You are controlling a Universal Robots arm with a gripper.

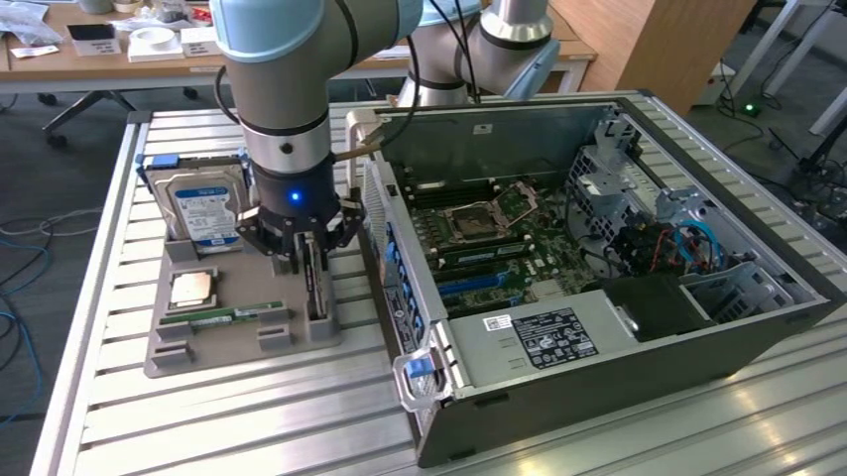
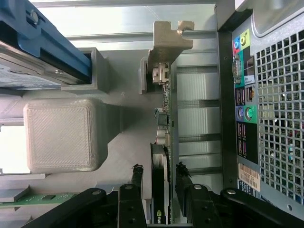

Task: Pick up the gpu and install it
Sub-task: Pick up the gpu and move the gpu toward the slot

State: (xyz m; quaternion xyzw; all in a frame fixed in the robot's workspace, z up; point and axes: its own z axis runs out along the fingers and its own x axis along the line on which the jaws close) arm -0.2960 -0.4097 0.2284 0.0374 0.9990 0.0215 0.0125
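The gpu (image 1: 315, 290) stands on its long edge in a slot of the grey holder tray (image 1: 212, 349), beside the computer case. In the wrist view the gpu (image 2: 160, 161) is a thin black card with a tan metal bracket at its far end. My gripper (image 1: 307, 264) is lowered over its near end. The black fingers (image 2: 137, 176) flank the card on both sides, and a slim gap shows on each side. The gripper (image 2: 159, 179) is open around the card.
The open computer case (image 1: 596, 248) lies at the exterior view's right, motherboard (image 1: 477, 238) facing up, its port panel (image 2: 247, 114) close beside the card. The tray also holds a blue-labelled hard drive (image 1: 198, 203), a CPU (image 1: 193, 288) and a green RAM stick (image 1: 225, 317).
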